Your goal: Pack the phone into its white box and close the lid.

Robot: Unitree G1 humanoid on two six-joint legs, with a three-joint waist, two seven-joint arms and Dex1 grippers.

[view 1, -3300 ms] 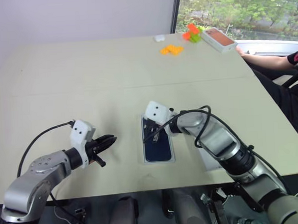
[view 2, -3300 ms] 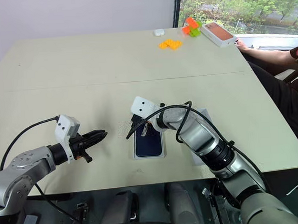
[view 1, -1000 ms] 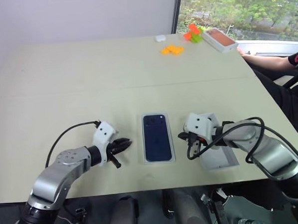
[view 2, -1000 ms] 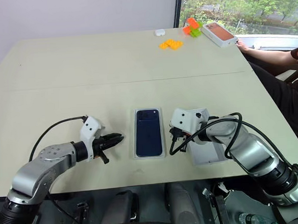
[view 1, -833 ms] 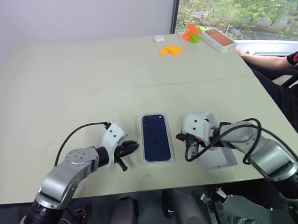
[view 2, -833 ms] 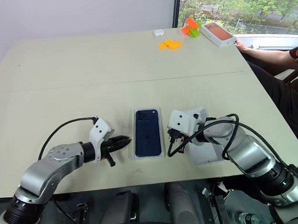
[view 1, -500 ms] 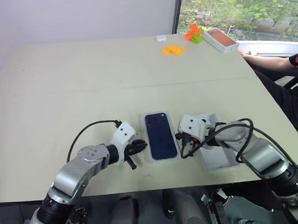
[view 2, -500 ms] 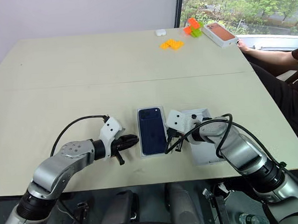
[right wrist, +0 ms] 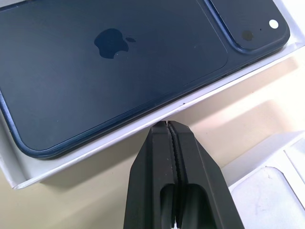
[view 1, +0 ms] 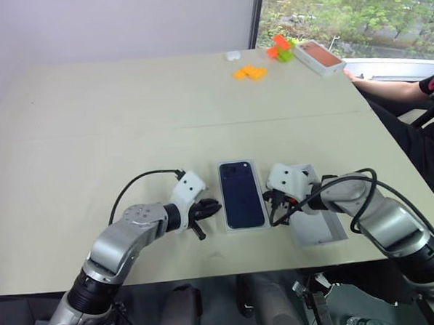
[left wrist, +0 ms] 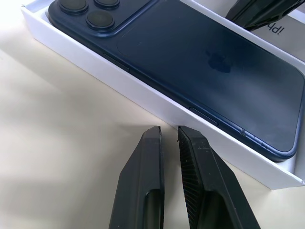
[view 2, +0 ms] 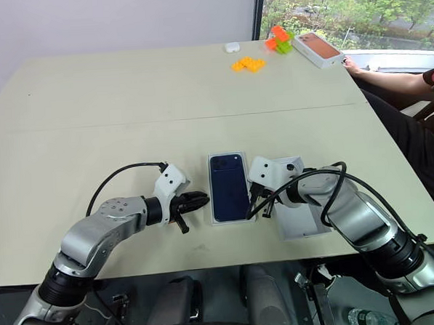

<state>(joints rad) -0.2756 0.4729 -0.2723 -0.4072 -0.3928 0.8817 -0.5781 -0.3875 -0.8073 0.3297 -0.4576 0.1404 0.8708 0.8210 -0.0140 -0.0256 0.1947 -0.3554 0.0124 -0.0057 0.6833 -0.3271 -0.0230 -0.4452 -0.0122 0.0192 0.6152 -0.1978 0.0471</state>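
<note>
I've got the dark navy-blue slim phone (view 2: 228,184) lying back-up inside the shallow white cardboard box (view 1: 225,198), camera cluster at the far end, and the box sits on the beige table (view 1: 127,123) squarely between my two claws. So the phone is in; the lid is what's left.

My worry is the squeeze. Both claws flank that box at its long walls, and the walls look thin. If I press in from both sides at once, I reckon they could buckle, or the box could skid and twist away from the white lid (view 2: 302,222) lying just right of it. A push from one side alone would likely spin the box and tip the phone against a wall.

Left claw (view 1: 209,208) sits just left of the box, low over the table, pointing across at its wall and tilted down a little. In the left wrist view its two black fingers (left wrist: 193,167) show only a thin gap, with nothing between them, tips just short of the wall.

Right claw (view 2: 254,200) comes in from the box's right side, angled steeply down, arm bent over the lid. Its fingers are pressed fully together, gripping nothing, tip at or just short of the box's right wall; I can't tell if it touches.
</note>
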